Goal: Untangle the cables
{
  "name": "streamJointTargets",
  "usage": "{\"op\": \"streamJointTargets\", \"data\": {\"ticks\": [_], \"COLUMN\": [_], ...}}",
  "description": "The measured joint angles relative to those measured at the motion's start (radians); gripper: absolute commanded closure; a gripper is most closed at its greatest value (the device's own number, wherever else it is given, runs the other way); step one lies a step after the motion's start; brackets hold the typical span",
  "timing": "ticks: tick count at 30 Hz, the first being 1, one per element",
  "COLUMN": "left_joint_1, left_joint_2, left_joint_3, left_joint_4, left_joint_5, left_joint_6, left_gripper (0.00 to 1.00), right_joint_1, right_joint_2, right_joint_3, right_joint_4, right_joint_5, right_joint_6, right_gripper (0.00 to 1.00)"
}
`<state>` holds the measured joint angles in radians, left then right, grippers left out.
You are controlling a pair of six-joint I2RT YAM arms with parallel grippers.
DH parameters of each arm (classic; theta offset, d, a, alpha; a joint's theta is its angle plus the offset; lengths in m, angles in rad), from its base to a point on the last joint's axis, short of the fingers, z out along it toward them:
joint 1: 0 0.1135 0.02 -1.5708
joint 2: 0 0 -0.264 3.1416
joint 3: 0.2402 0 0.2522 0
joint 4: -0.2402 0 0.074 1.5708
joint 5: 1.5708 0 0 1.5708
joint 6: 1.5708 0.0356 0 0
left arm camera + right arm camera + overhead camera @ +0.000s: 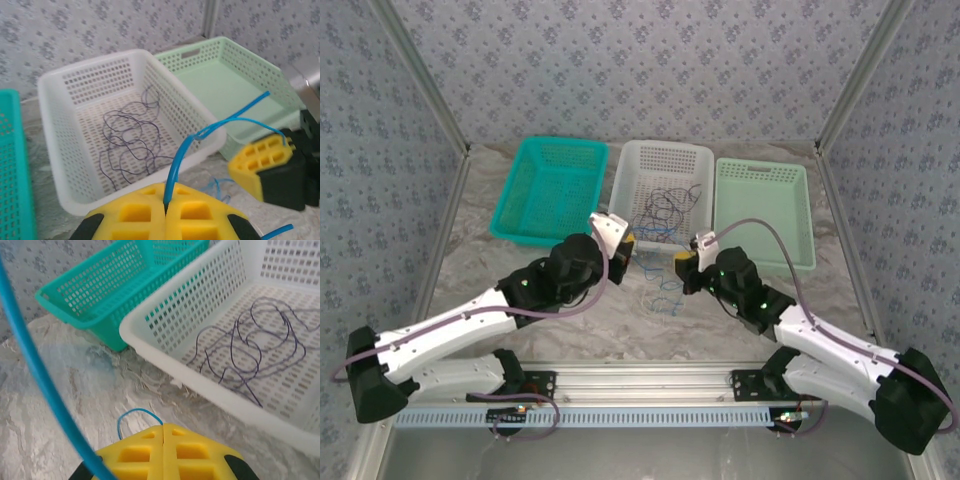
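1. Cables (660, 212) are thin, light and floppy, so they slip and snag easily.
2. Piled in the white basket (90, 67), the middle one at the far side, lie the dark cables (130, 140).
3. Between the left gripper (165, 196) and the right gripper (162, 431), just near that basket, hangs the blue cable (177, 165) with a knot (204, 132) in it.
4. Both grippers are closed; the left one pinches the blue cable, and the right one seems to pinch it too.
5. Best place to hold, I think: close beside the knot, pulling gently.

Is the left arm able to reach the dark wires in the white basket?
Probably yes: the white perforated plastic basket stands open just ahead, nothing covering its thin dark wires. But the left tool is shut on a thin blue cable, so it's busy.
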<state>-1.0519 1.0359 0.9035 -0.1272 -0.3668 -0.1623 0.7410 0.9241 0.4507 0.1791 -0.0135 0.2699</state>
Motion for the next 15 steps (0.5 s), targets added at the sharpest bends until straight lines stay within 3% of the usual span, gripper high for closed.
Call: {"op": "streamJointTargets", "data": {"ticks": [15], "left_joint_1": [0.012], "left_joint_2": [-0.094], "left_joint_3": [0.068], "left_joint_4": [-0.090], "left_joint_5": [-0.110], "left_joint_6": [0.093], "left_gripper": [0.96], "right_joint_1": [0.058], "right_joint_2": [0.095], "right_joint_3": [-0.087], "right_joint_4": [-0.101], "right_joint_5": [-0.002], "right_joint_6": [0.091], "right_gripper": [1.00]}}
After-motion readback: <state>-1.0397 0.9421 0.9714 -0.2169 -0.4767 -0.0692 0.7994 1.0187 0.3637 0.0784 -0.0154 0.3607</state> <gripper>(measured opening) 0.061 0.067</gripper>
